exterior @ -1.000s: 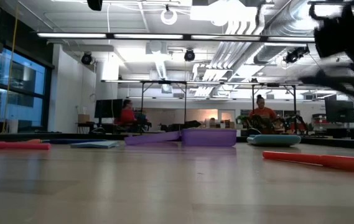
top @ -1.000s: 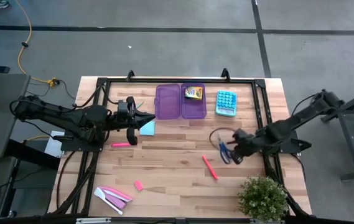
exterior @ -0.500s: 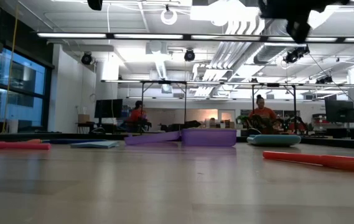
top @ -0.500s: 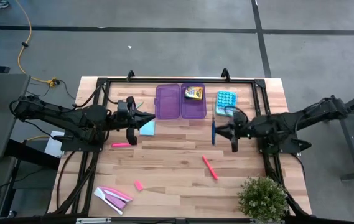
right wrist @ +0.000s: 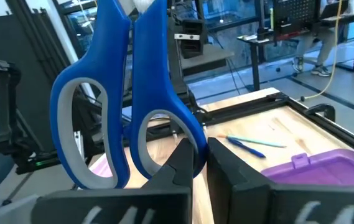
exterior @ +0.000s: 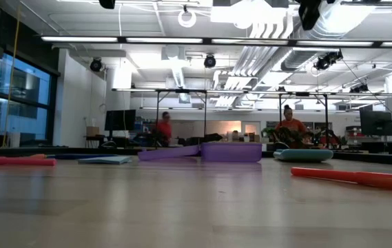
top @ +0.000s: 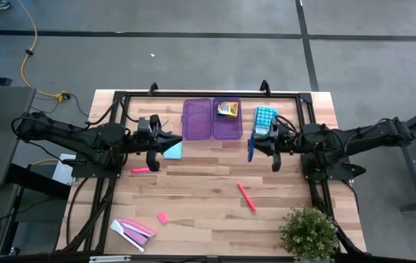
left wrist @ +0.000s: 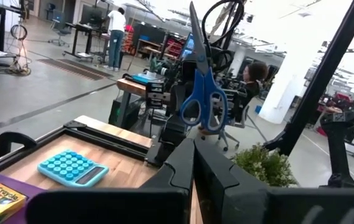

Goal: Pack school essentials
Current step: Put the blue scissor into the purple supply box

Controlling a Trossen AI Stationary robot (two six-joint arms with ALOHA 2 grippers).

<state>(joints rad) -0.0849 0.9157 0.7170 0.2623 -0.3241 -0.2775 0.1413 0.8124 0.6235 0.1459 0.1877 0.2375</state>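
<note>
The blue-handled scissors (top: 251, 148) hang above the table in the right gripper (top: 263, 148), whose fingers are clamped on them, just right of the open purple case (top: 212, 120) and near the light-blue calculator (top: 265, 119); in the left wrist view they stand upright, handles down (left wrist: 203, 102). The yellow crayon box (top: 227, 109) lies in the case's right half. The left gripper (top: 165, 140) hovers over the light-blue notepad (top: 173, 150) at the case's left edge; its fingers are closed. A pink marker (top: 246, 196) lies on open wood to the near side; a potted plant (top: 308, 232) stands at the near right corner; a small pink eraser (top: 162, 218) and flat pink-and-white pieces (top: 133, 231) lie near left.
</note>
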